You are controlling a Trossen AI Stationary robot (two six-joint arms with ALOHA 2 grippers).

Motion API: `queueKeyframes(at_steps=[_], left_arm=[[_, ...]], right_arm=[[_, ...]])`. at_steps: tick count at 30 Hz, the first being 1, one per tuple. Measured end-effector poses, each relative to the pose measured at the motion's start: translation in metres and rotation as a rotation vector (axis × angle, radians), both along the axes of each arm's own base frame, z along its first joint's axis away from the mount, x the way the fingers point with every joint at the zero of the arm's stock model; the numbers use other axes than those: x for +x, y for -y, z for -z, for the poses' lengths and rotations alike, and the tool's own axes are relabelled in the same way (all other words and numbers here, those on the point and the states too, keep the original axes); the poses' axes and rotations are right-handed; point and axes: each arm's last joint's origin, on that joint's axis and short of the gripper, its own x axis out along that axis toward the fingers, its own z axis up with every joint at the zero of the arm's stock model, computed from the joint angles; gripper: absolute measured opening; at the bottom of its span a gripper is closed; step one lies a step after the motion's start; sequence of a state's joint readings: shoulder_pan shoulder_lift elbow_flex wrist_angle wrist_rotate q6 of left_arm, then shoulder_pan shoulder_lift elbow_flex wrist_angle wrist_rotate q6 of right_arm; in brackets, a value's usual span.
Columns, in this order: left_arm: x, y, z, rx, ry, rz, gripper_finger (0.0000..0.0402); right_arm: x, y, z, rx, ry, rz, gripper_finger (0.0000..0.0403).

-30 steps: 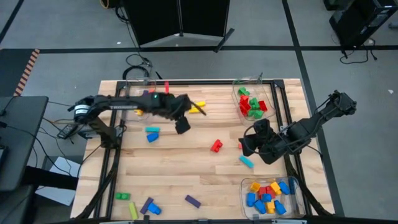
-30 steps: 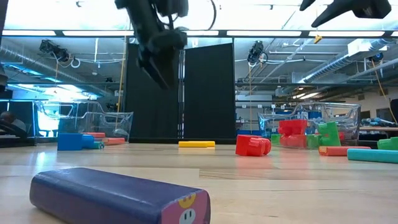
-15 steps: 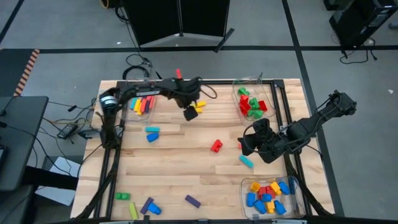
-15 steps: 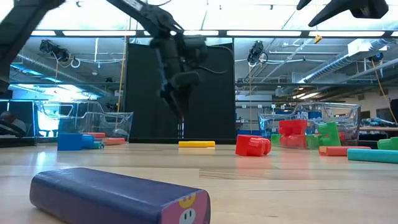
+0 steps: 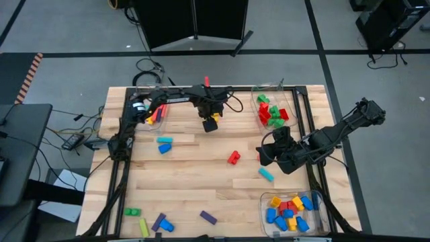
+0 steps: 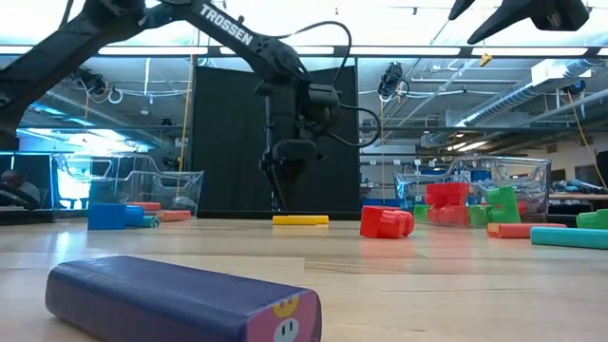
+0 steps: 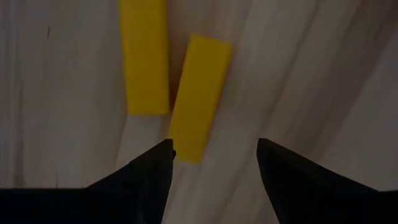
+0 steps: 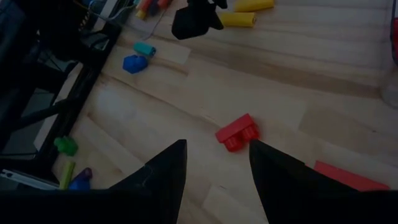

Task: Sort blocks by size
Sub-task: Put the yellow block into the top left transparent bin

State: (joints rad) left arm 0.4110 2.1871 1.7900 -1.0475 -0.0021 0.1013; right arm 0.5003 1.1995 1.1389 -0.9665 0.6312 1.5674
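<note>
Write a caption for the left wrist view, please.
Left gripper, fingers open and empty, above two long yellow blocks on the wooden table.

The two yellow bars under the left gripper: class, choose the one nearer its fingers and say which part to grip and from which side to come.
Take the angled yellow bar across its narrow width near the middle, coming straight down. It lies flat on the table, and the other yellow bar crowds one long side. The open left gripper hangs above it.
</note>
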Motion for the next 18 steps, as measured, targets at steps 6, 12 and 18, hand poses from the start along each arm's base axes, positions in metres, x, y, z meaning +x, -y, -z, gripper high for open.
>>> queueKeyframes(at_steps=[6, 12, 18], left_arm=[[0.004, -0.003, 0.011, 0.002, -0.005, 0.001, 0.0239], [0.004, -0.003, 0.030, -0.024, -0.066, -0.005, 0.0239], [0.005, -0.003, 0.040, -0.034, -0.102, -0.005, 0.0229]], right_arm=[[0.000, 0.000, 0.000, 0.000, 0.000, 0.000, 0.0185], [0.000, 0.000, 0.000, 0.000, 0.000, 0.000, 0.0185], [0.000, 0.000, 0.000, -0.001, 0.000, 0.000, 0.0185]])
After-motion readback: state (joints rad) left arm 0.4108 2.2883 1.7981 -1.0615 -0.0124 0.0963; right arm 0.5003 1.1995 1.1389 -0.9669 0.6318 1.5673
